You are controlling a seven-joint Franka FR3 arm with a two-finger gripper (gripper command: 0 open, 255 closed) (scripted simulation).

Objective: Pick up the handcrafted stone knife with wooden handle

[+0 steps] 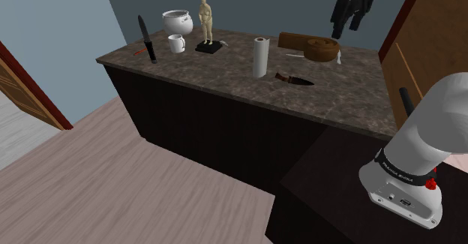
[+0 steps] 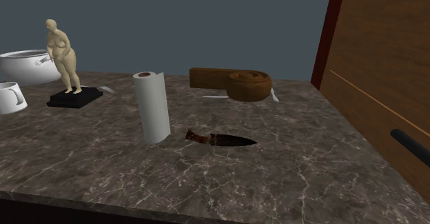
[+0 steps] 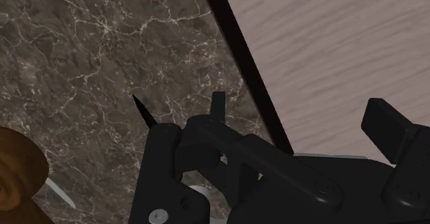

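Jaws are open, the two fingers (image 3: pixel 389 129) standing apart, hanging high above the worktop's (image 1: pixel 225 77) far end with nothing between them. In the shoulder view the stone knife (image 1: pixel 294 78) lies flat on the worktop at 7 o'clock from the jaws, well apart from them. In the second exterior view I read its reddish handle pointing to 9 o'clock and its dark blade to 3 o'clock. The paper roll (image 2: pixel 151 107) stands upright near the handle, at 10 o'clock. The wooden block (image 2: pixel 238 83) lies at 12 o'clock.
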